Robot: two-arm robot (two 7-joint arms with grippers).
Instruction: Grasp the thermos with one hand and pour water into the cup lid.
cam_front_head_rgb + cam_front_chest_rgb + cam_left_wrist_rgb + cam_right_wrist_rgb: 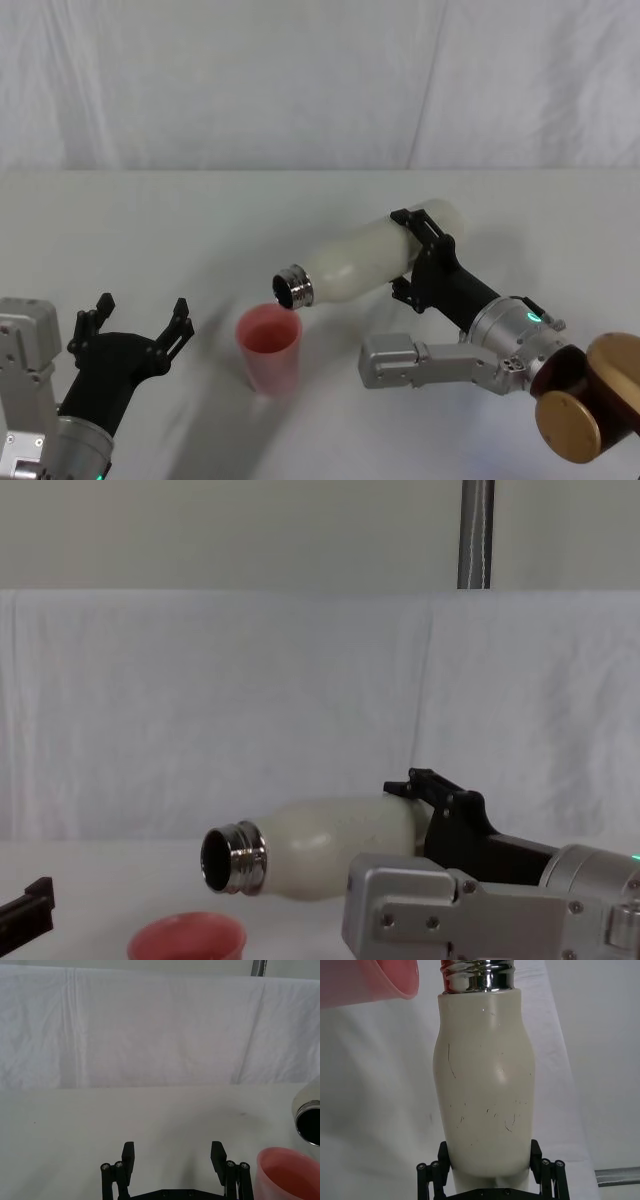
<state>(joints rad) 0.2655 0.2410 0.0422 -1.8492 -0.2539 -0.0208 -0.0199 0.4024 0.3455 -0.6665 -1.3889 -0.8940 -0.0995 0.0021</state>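
Cream-white thermos bottle (pixel 375 258) tipped over small pink-red cup lid (pixel 268 349).
Head view: right gripper (pixel 424 258) clamps the bottle's base, steel neck just above the upright cup; left gripper (pixel 140 322) parked, fingers spread. Chest view: bottle nearly horizontal.

Work surface: a table (pixel 150 230) covered with a white cloth (pixel 150 1115), which also hangs as a backdrop behind. One item stands directly on the table: the pink-red cup lid (pixel 268 348), upright, mouth open, near the front edge.
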